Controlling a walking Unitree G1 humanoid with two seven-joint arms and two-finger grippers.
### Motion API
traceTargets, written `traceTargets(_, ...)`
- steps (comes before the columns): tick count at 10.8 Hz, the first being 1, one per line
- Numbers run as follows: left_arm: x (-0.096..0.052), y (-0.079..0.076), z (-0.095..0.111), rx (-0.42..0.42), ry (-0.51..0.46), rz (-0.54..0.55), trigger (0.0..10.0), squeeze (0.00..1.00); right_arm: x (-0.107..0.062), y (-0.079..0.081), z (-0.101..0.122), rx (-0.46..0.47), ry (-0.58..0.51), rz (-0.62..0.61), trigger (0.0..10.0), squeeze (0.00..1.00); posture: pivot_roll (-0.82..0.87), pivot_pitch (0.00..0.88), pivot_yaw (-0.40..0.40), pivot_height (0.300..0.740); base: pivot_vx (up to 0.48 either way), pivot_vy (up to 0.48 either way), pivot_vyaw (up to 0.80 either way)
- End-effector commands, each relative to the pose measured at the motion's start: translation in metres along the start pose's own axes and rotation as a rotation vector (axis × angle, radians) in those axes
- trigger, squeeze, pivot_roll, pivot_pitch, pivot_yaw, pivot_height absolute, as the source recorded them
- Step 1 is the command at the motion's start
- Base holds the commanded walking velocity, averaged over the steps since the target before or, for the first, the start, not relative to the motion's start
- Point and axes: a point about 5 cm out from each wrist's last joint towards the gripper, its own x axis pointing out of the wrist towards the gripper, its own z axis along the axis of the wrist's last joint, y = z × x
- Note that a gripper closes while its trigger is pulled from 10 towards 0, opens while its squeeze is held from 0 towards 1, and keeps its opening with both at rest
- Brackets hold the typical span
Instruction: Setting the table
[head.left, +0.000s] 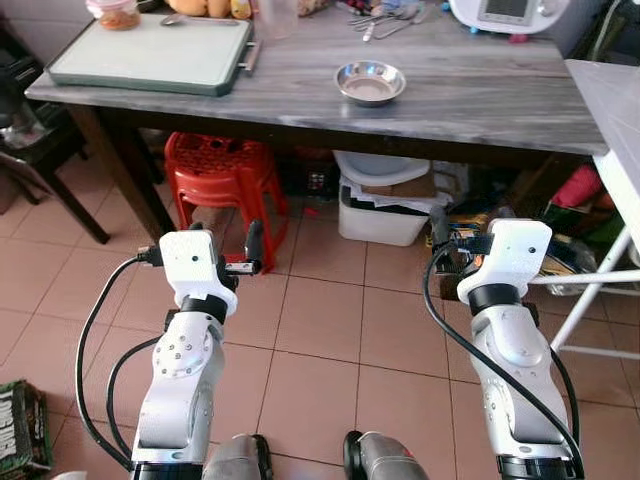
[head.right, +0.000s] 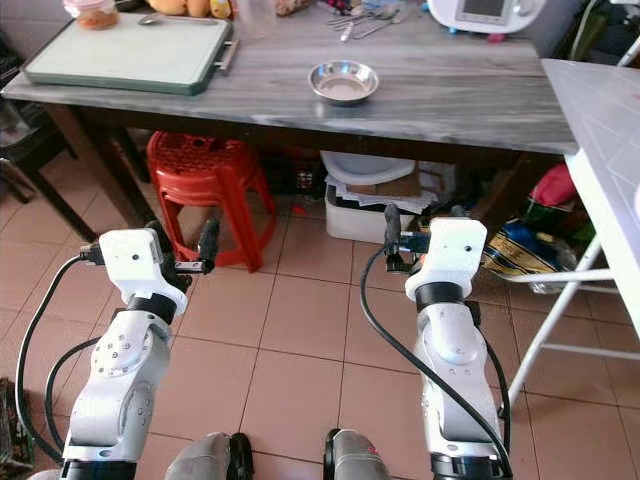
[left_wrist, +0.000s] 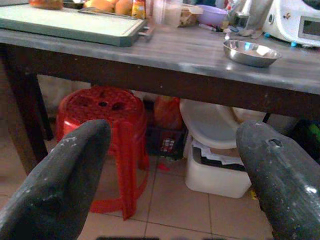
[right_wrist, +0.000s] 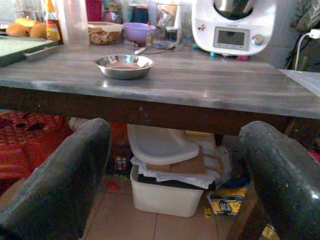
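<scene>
Kitchen, tiled floor (head.left: 320, 330); grey wood-grain table (head.left: 470, 95) across the far side, at 12 o'clock from the robot.

On table: steel bowl (head.left: 370, 82) near the front edge, about 12 o'clock, standing alone. Green tray (head.left: 150, 52) at 11 o'clock, far left end. Loose cutlery (head.left: 385, 20) toward the back, just past the bowl. White appliance (head.left: 505, 12) at 1 o'clock, rear. Jar (head.left: 116, 12), fruit (left_wrist: 102, 5) and a purple bowl (right_wrist: 137, 31) along the back edge.

Under table: red stool (head.left: 222, 175) at 11 o'clock; white bin (head.left: 385, 200) at 12 o'clock, papers on top. White folding table (head.left: 615, 110) at 2 o'clock.

Left pincer (head.left: 250, 262): raised in front of the body, a little above table height, released, fingers (left_wrist: 65, 180) spread wide, nothing between. Right pincer (head.left: 445, 245): same height, released, fingers (right_wrist: 65, 175) apart, empty. Both well apart from the table and everything on it.

Progress: early, by the look of it. No place setting laid; no plate, cup or cutlery arranged at the front edge, only the bowl out in the open part. Cutlery heaped, unsorted. Likely left: approach the table, fetch items, set each in place beside the bowl.
</scene>
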Motion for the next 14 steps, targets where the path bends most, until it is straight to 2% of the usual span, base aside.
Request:
traceTargets(1,-0.002,0.000,0.001,0.006,0.005,-0.007,10.0,0.00,0.000,0.000,0.001,0.003,0.003,0.013,10.0,0.00,-0.06,0.152,-0.002,0.740,0.000,-0.289,0.00)
traceTargets(4,-0.003,0.000,0.000,0.007,0.009,-0.007,10.0,0.00,-0.001,0.001,-0.001,0.004,0.021,0.019,10.0,0.00,-0.06,0.158,-0.003,0.740,0.000,-0.310,-0.45)
traceTargets(8,-0.006,0.002,-0.001,0.018,0.015,0.002,10.0,0.00,-0.002,0.003,-0.003,0.001,0.028,0.031,10.0,0.00,-0.05,0.160,-0.003,0.740,0.000,-0.318,0.00)
traceTargets(10,-0.005,0.001,0.000,0.021,0.013,0.002,10.0,0.00,0.000,0.010,0.001,-0.006,0.014,0.067,10.0,0.00,-0.05,0.165,-0.007,0.740,0.000,-0.321,0.00)
traceTargets(14,-0.004,0.000,-0.001,0.027,0.012,0.004,10.0,0.00,0.005,0.010,0.002,-0.018,0.012,0.059,10.0,0.00,-0.04,0.157,-0.014,0.740,0.000,-0.406,0.00)
